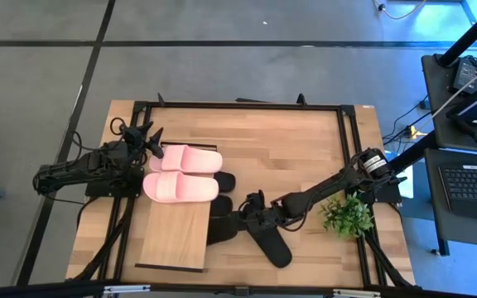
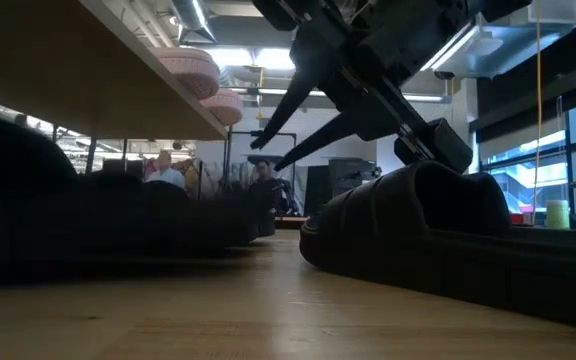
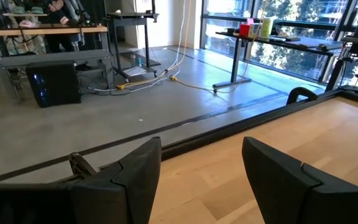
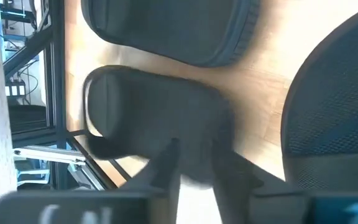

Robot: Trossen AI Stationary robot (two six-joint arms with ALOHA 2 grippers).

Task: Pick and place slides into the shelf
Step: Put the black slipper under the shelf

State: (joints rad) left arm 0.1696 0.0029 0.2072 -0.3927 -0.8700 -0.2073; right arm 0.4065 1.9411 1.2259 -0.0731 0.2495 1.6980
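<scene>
- High view: right tool [image 1: 253,217] at near centre of counter [image 1: 305,149], over black slide [image 1: 273,246] lying lengthwise near-right; far nearer than left tool [image 1: 151,141]. Pink pair [image 1: 180,174] on shelf [image 1: 172,240] top.
- Low view: black slide [image 2: 418,235] on counter.
- Left wrist view: tool open, empty.
- Right wrist view: grip indeterminate.

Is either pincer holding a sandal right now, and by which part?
Left pincer is open and empty. Right pincer sits at a black sandal; whether it grips cannot be told.
</scene>
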